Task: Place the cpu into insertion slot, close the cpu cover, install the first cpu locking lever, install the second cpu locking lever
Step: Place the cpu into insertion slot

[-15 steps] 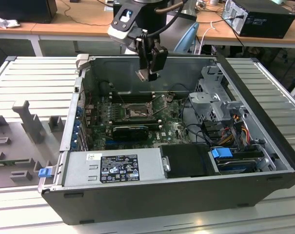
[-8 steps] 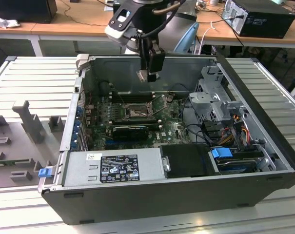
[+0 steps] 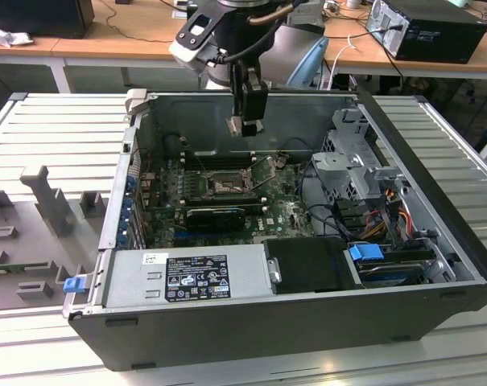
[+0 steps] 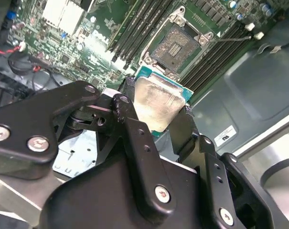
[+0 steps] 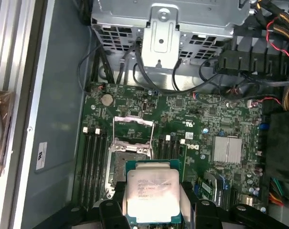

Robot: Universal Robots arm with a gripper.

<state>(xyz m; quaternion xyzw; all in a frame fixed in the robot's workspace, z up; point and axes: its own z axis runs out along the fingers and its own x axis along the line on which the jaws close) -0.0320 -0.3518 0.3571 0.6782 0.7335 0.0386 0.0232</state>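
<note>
My gripper (image 3: 245,126) hangs above the open computer case, shut on the cpu (image 3: 243,127) by its edges. In both wrist views the cpu (image 5: 151,193) (image 4: 156,102) is a square silver-faced chip with a green rim, held between black fingers (image 5: 198,210). On the green motherboard (image 3: 287,211) below lies the insertion slot (image 5: 127,160) (image 4: 175,46), dark and uncovered, with the chip well above it. The cpu cover (image 5: 133,123) is a thin metal frame flipped open at one side of the slot. In the exterior view the slot (image 3: 225,186) lies below the gripper, slightly to the exterior view's left.
Long black memory slots (image 5: 91,164) flank the slot. A black card (image 3: 215,215) lies in front of it. A grey power supply (image 3: 187,277) fills the case's front, and a metal drive cage (image 3: 352,165) with cables stands at the exterior view's right.
</note>
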